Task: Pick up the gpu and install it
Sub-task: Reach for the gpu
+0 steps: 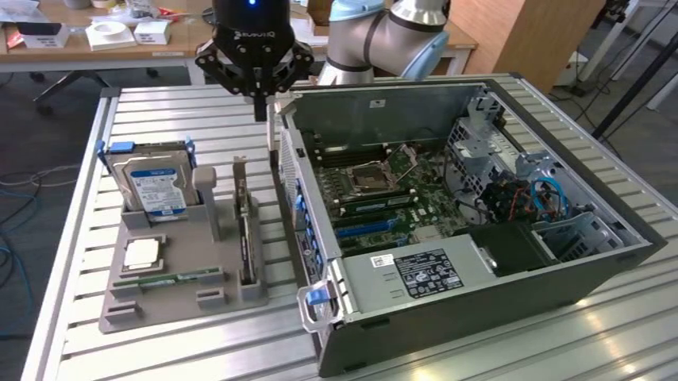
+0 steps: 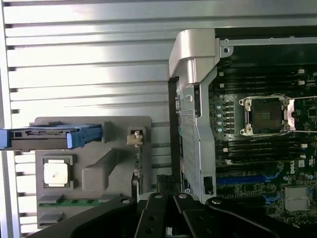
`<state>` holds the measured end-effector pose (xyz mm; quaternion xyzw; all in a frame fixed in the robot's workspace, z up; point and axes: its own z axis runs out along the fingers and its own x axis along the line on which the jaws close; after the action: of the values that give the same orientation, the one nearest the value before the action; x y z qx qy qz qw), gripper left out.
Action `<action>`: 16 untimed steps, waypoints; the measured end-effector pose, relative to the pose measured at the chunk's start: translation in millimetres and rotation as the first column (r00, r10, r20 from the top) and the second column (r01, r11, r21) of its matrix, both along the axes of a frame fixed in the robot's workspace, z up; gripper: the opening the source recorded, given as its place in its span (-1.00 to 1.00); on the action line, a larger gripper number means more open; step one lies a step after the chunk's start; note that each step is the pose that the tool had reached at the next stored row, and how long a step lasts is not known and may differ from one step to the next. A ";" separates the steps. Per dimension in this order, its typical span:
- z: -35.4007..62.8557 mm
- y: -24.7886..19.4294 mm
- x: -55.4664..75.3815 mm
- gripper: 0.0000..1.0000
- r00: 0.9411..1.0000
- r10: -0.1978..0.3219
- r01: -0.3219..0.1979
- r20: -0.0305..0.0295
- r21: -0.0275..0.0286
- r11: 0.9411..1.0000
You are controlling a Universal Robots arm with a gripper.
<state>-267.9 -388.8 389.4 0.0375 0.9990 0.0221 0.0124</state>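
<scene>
Table (image 1: 180, 349): holder (image 1: 180, 254) on the exterior view's left, open computer case (image 1: 477, 325) on its right, close beside each other.
In the holder: hard drive (image 1: 154, 186) upright at the far end; processor (image 1: 142, 254) flat in the middle; memory stick (image 1: 170, 279) flat along the near edge; gpu (image 1: 247, 238) on edge in the slot nearest the case.
Motherboard (image 1: 371, 198) lies inside the case.
Gripper (image 1: 260, 111) hangs above the gap between holder and case, at the far end.

Light's bright and pretty even on my feed, seems to come from overhead. The slatted table (image 1: 593, 333) throws glare at the exterior view's lower right, and on the wrist view it's nearly washed out white. Inside the PC case (image 1: 424, 182) it's dimmer, and the gpu (image 1: 247, 242) reads as a dark sliver.
</scene>
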 end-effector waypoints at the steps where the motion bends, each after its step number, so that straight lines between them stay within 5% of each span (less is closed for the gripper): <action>1: -0.2 0.2 -2.9 -0.80 1.000 0.000 0.000 0.000 0.000 1.000; 10: -1.6 1.2 -23.3 -0.80 1.000 0.000 0.000 0.000 0.000 1.000; 16: -1.8 1.2 -25.2 -0.80 1.000 0.000 0.000 0.000 0.000 1.000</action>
<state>-293.1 -387.6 387.6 0.0374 0.9990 0.0221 0.0125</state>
